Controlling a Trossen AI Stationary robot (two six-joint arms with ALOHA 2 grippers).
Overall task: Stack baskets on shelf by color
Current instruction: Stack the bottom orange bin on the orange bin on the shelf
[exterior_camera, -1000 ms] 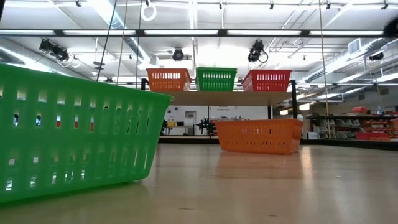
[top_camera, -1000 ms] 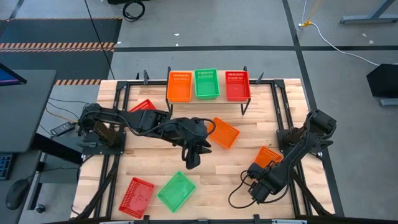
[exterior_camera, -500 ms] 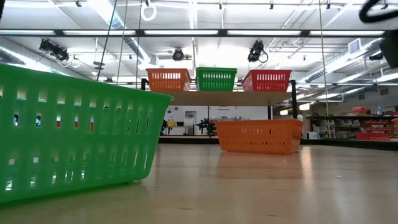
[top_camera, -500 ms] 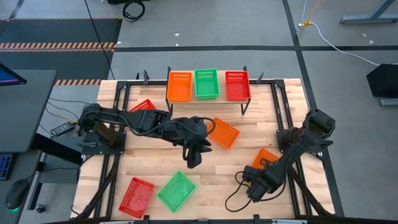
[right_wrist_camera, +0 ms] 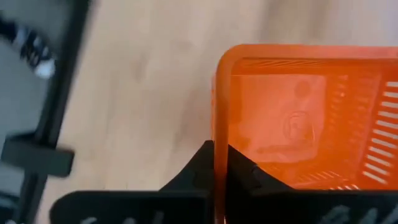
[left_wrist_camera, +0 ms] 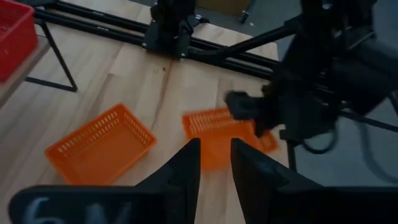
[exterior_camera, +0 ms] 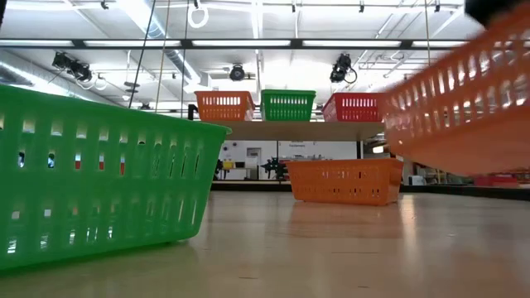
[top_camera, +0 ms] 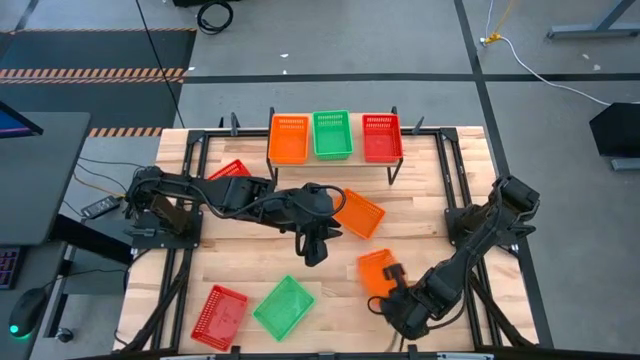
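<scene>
A red basket (top_camera: pixel 220 312) is seen lying on the wooden surface (top_camera: pixel 250 265) at its near left, well in front of the shelf (top_camera: pixel 336 155), and a green basket (top_camera: pixel 284 306) lies just beside it, nearer the middle. Another red basket (top_camera: pixel 231 170) is partly hidden under the left arm, to the left of the shelf. The left pincer (top_camera: pixel 314 250) is held over the middle of the surface in front of the shelf, its fingers (left_wrist_camera: pixel 186 168) set narrowly apart with nothing between them. On the shelf, three baskets are lined up side by side: an orange one (top_camera: pixel 288 138) at its left end, a green one (top_camera: pixel 332 134) in the middle and a red one (top_camera: pixel 382 137) at its right end. An orange basket (top_camera: pixel 357 213) rests on the surface just in front of the shelf. Further forward and to the right, a second orange basket (top_camera: pixel 376 271) is gripped by its rim in the right pincer (top_camera: pixel 392 276) and is raised off the surface, tilted, as shown in the low view.
</scene>
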